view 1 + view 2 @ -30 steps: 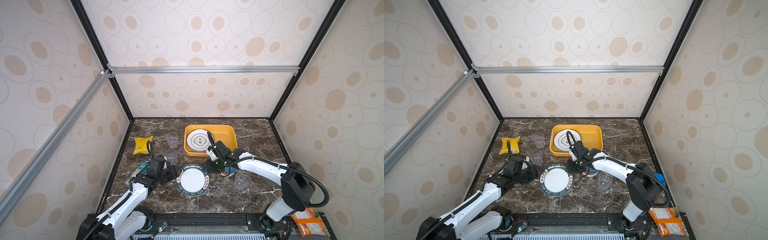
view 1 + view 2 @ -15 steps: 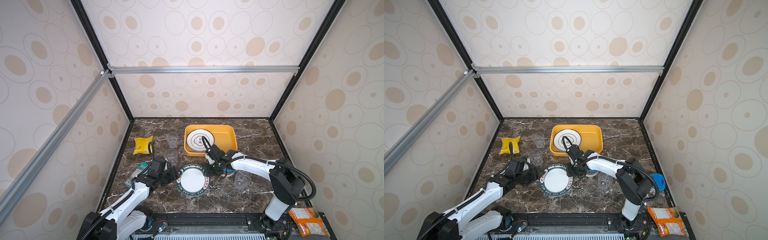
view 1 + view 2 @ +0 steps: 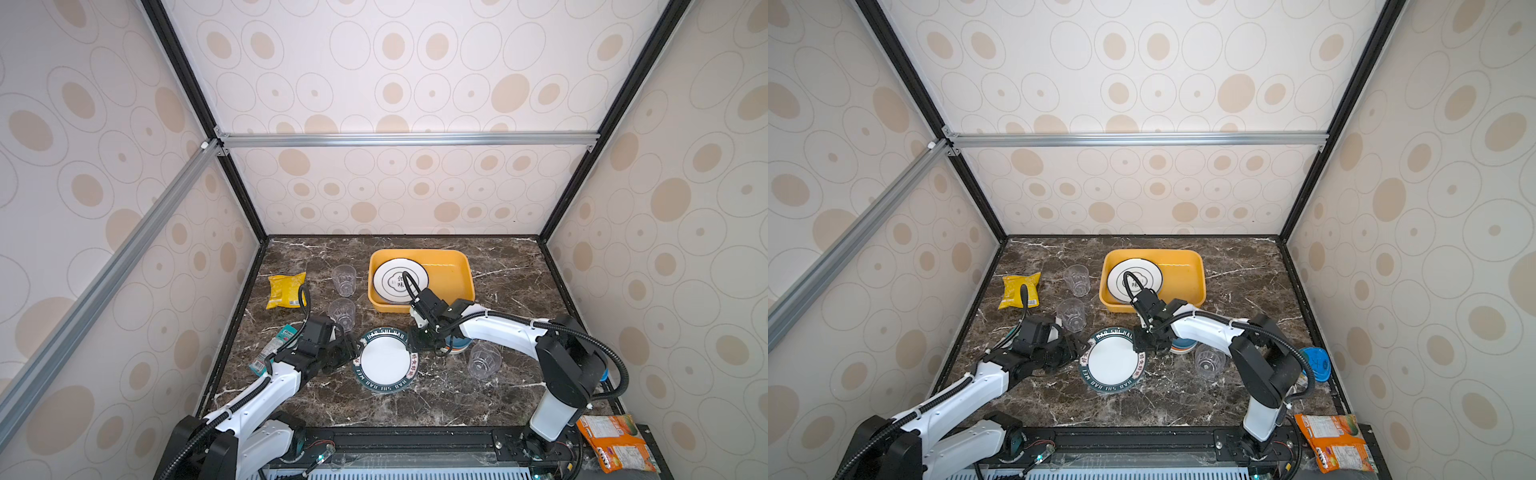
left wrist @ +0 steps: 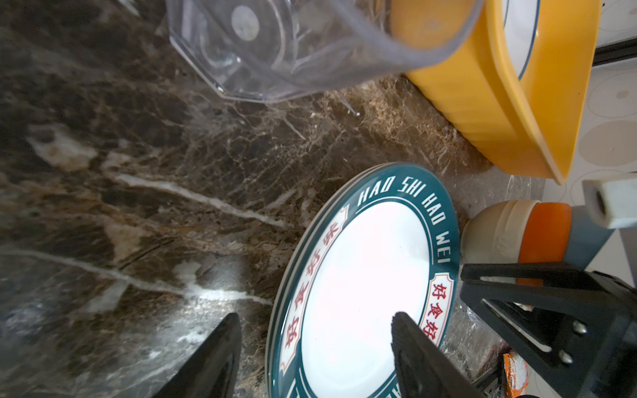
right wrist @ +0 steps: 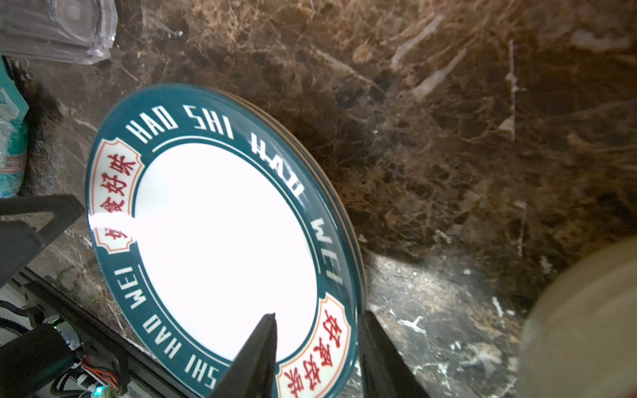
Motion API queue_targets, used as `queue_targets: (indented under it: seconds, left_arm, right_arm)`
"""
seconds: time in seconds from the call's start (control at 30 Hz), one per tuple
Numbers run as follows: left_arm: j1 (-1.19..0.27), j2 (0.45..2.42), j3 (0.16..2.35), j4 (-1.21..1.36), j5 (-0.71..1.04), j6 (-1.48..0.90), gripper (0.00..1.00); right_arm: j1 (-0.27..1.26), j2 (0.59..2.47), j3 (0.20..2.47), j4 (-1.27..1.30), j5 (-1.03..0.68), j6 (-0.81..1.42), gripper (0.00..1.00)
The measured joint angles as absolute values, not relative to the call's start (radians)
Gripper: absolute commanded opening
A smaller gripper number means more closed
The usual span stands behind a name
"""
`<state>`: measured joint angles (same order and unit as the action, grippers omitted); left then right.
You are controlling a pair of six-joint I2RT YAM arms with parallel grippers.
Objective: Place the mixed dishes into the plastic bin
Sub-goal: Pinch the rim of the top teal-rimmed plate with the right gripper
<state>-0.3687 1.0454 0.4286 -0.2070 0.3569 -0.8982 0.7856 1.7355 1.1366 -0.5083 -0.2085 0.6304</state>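
Green-rim plate [image 3: 385, 360] lies flat on the table [image 3: 478, 399], just in front of the bin [image 3: 459, 266] and outside it, with your two grippers at opposite edges. Your left gripper [image 4: 315, 316] is at the plate's left edge with its jaws wide apart. One finger [image 4: 217, 361] is over the table and the other over the white centre, so the rim sits between them unclamped. Your right gripper [image 5: 319, 314] is at the plate's far right edge, its jaws parted more narrowly and astride the rim, not clamped on it. A second ago that gripper hung a little higher; it has since come down toward the plate. The left gripper has crept only slightly lower. The plate itself has not moved, and nothing else has changed. A second plate [image 3: 395, 282] lies in the bin's left half, and the stacked bowls sit just right of the right gripper. Two cups [image 3: 344, 279] stand left of the bin, a third cup [image 3: 483, 361] sits just beside the bowls, and a snack bag [image 3: 284, 289] rests near the left wall.
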Motion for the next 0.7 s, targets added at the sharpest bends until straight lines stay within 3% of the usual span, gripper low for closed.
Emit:
queue_targets:
  seconds: [0.7]
  left_arm:
    - [-0.372, 1.057, 0.418, -0.195, 0.357, -0.900, 0.67]
  right_arm:
    - [0.786, 1.763, 1.152, -0.507, -0.214, 0.629, 0.42]
